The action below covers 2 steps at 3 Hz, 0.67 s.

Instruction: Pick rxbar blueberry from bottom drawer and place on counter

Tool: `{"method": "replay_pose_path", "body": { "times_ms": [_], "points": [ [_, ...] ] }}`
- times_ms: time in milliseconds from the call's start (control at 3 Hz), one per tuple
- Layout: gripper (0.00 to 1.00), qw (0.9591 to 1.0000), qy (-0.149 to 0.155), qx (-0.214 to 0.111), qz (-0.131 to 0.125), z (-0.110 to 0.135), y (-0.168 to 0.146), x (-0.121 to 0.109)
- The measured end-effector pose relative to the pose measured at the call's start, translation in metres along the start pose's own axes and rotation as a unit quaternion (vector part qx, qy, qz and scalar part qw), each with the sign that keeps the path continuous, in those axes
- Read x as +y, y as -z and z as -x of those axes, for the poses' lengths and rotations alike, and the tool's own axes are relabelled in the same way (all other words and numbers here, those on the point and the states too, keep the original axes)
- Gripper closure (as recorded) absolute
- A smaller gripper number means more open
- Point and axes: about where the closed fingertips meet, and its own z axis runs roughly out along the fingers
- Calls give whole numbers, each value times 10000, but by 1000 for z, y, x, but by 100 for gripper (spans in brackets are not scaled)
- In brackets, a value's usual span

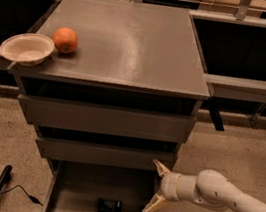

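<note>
Nearest to me, the bottom drawer [50, 191] stands pulled out. The rxbar blueberry [109, 206] lies flat on its floor, close behind the front edge and about midway between the side walls. Its long axis runs side to side, parallel to that front edge.

Just beyond it, the gripper [155, 188] hangs over the drawer's right wall with its fingers spread wide and nothing between them. From the fingers the bar lies lower, off toward the drawer's middle and a little nearer the front edge. I'd judge the reach has to go inward and down.

Farther back on the counter [132, 47], an orange [65, 40] and a bowl [27, 49] sit by the front-left corner.
</note>
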Motion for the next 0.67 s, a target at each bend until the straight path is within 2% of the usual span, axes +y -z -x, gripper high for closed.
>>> {"method": "replay_pose_path", "body": {
  "times_ms": [333,667],
  "points": [
    [0,9991,12,-289,300,-17,-36,14],
    [0,9978,-27,-489,449,-27,-58,20]
  ]
}}
